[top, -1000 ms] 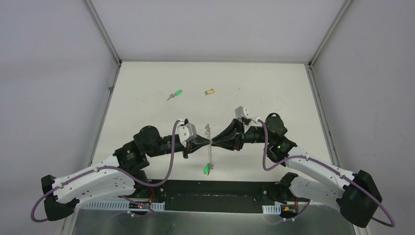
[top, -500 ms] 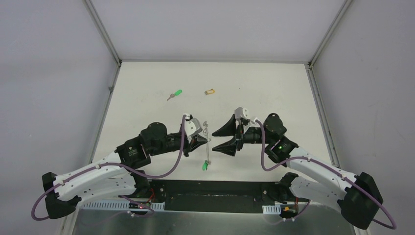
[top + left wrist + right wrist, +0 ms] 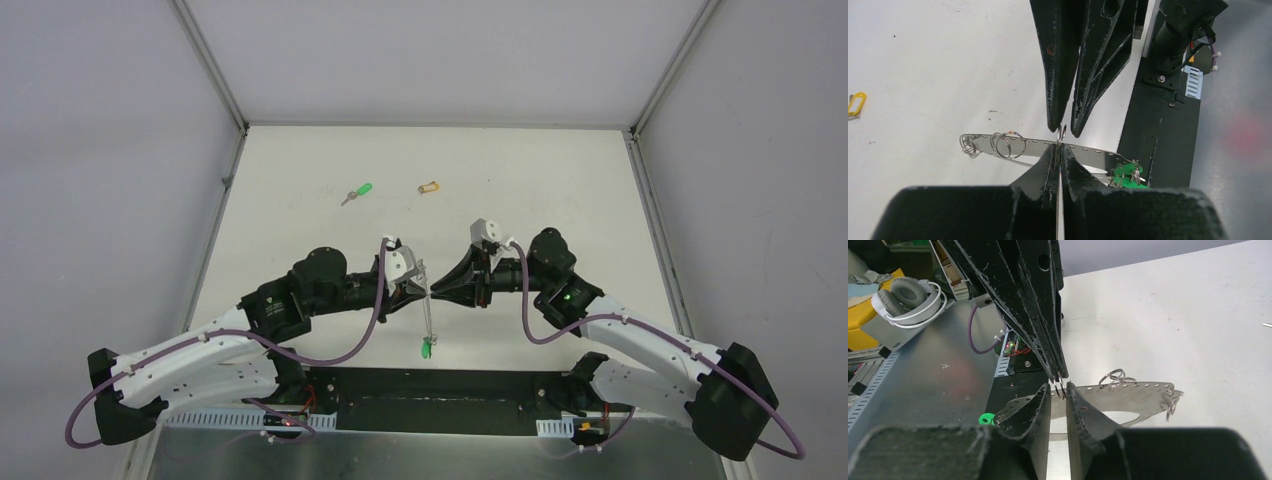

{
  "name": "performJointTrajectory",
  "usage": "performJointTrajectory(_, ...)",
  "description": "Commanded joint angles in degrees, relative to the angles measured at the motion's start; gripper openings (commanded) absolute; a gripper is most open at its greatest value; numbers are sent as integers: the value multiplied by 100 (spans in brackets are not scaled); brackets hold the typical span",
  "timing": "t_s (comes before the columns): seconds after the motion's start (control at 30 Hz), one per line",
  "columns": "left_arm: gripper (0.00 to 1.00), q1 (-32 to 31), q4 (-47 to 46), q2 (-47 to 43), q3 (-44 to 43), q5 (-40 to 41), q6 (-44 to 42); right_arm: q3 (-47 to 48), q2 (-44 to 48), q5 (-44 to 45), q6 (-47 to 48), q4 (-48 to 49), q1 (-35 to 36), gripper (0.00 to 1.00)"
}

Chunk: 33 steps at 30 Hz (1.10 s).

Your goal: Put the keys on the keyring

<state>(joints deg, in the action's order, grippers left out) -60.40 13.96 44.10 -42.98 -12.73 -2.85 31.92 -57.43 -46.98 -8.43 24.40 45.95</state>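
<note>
The left gripper (image 3: 1059, 152) is clenched on a small wire ring at the edge of the keyring (image 3: 1035, 146), a flat perforated metal band held off the table (image 3: 560, 180) at the centre of the overhead view. The right gripper (image 3: 1066, 131) meets it tip to tip, jaws narrowly parted either side of the small ring (image 3: 1061, 133) that stands up from the band right at the left fingertips (whether a pad already touches the ring I cannot tell). The main risk is probably the closing itself. The ring is thin and sits hard against the other fingers, so the right jaws could pinch those instead, or skid off and flick the ring aside. A pull might also swing the band in its single-point hold, since the green tag (image 3: 1124, 171) weighs down one end. Both the green key (image 3: 358, 191) and the yellow-tan key (image 3: 429, 187) lie in the upper middle of the overhead view, well apart from both arms, so neither is threaded yet.
</note>
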Motion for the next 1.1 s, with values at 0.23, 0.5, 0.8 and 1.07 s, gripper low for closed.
performJointTrajectory(0.23,0,-16,-261,-32,-290,-324,-75,201,-64,-289,-61,448,21,8)
performJointTrajectory(0.5,0,-16,-262,-5,-294,-461,-33,257,-189,-481,-86,516,19,0)
performJointTrajectory(0.8,35,-18,-261,-212,-206,-150,38,-29,-11,-461,-442,1146,19,0)
performJointTrajectory(1.07,45,-16,-941,-705,311,-432,-70,-476,118,-147,-962,2461,28,0)
